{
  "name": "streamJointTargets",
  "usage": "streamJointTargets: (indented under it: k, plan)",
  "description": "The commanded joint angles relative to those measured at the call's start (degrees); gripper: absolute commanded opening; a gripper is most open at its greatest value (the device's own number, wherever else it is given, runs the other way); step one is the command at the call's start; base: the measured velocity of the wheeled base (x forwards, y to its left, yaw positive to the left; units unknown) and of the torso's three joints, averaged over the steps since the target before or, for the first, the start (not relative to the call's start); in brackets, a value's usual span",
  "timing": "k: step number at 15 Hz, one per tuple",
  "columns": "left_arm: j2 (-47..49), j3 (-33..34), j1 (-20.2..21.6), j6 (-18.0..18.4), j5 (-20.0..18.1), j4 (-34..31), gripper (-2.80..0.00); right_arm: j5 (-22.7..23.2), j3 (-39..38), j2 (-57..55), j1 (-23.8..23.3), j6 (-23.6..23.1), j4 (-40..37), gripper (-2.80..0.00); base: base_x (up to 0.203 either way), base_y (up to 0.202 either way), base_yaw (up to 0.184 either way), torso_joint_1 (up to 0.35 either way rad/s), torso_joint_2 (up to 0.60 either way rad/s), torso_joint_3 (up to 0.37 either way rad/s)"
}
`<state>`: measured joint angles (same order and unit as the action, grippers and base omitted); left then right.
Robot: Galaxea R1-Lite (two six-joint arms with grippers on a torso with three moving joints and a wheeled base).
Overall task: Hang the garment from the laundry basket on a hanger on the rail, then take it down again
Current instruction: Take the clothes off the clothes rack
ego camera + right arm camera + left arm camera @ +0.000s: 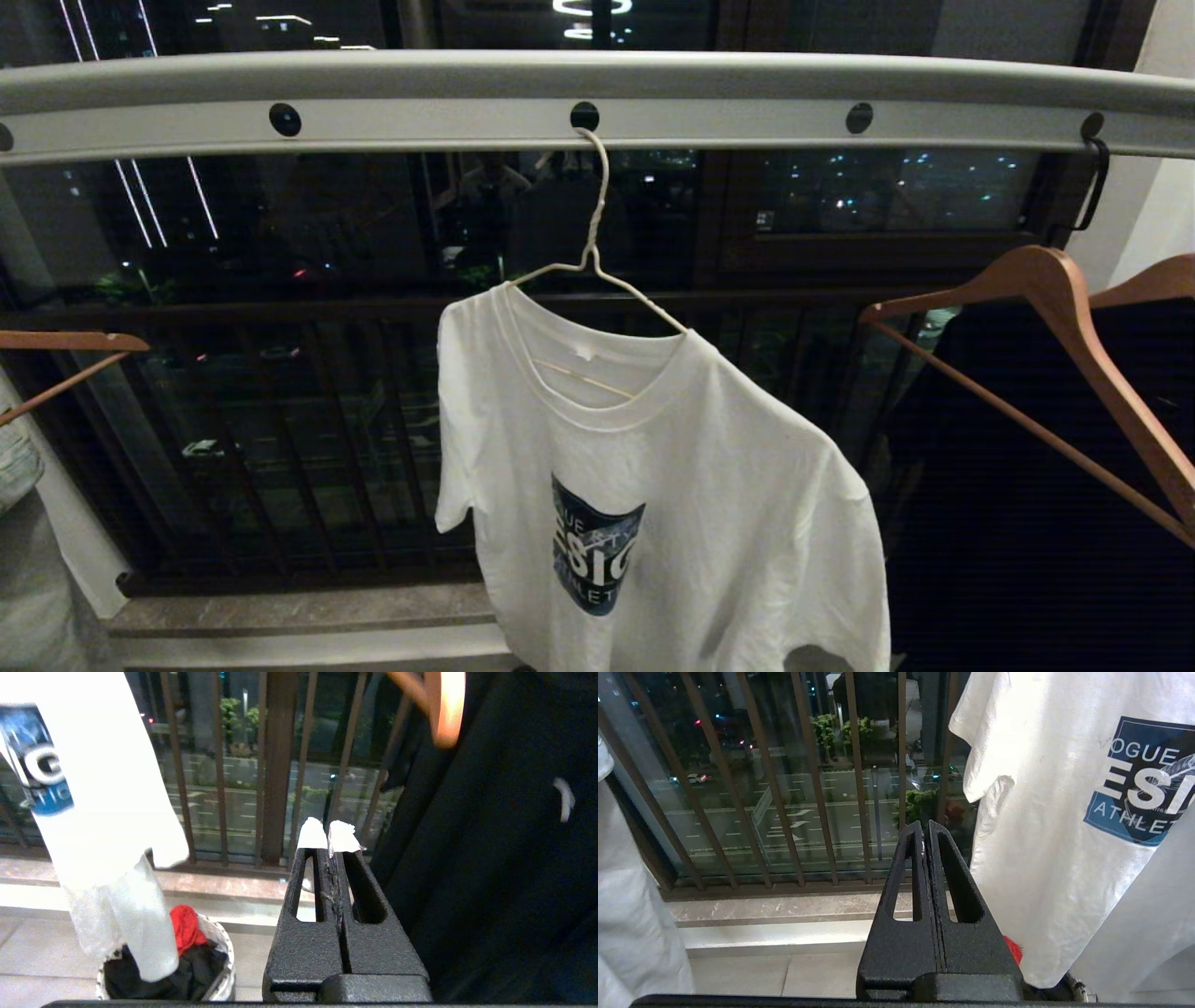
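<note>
T-shirt (691, 485) is hung on wire hanger (595, 243) hooked into the rail (420, 121); below it, left claw (926, 830) and right claw (329, 835) are kept closed, empty.

The head view looks up close at the rail (597, 89) and T-shirt (672, 485). Both wrist views sit lower, facing the balcony bars (784, 788), each catching the T-shirt's print; the right one looks down on the basket (219, 970).

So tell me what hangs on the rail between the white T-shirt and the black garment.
An empty wooden hanger hangs there in the head view: it is hooked into the rail between the white T-shirt and the black garment.
</note>
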<state>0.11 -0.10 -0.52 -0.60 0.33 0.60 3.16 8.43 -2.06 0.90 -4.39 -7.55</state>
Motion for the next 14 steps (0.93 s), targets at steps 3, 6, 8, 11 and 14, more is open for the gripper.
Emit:
streamJointTargets:
  k: [3, 6, 8, 11, 14]
  plan:
    - [-0.02, 0.01, 0.00, -0.02, 0.02, 0.02, -2.80, 3.95, 10.80, -16.92, 0.20, -0.01, 0.51, -2.80, 0.000, 0.000, 0.000, 0.000, 0.00, 0.000]
    - [-0.02, 0.01, 0.00, -0.02, 0.02, 0.02, -2.80, 10.51, 25.43, -36.09, 0.45, -0.01, 0.66, -2.80, 0.000, 0.000, 0.000, 0.000, 0.00, 0.000]
    - [-0.02, 0.01, 0.00, -0.02, 0.02, 0.02, -2.80, 13.71, 37.33, -49.05, 3.07, 0.00, 0.64, -2.80, 0.000, 0.000, 0.000, 0.000, 0.00, 0.000]
    - [-0.02, 0.01, 0.00, -0.02, 0.02, 0.02, -2.80, 12.68, 51.79, -63.20, 18.50, 0.05, 0.42, -2.80, 0.000, 0.000, 0.000, 0.000, 0.00, 0.000]
    - [-0.02, 0.01, 0.00, -0.02, 0.02, 0.02, -2.80, 3.25, 62.67, -76.03, 33.86, 0.07, 0.48, -2.80, 0.000, 0.000, 0.000, 0.000, 0.00, 0.000]
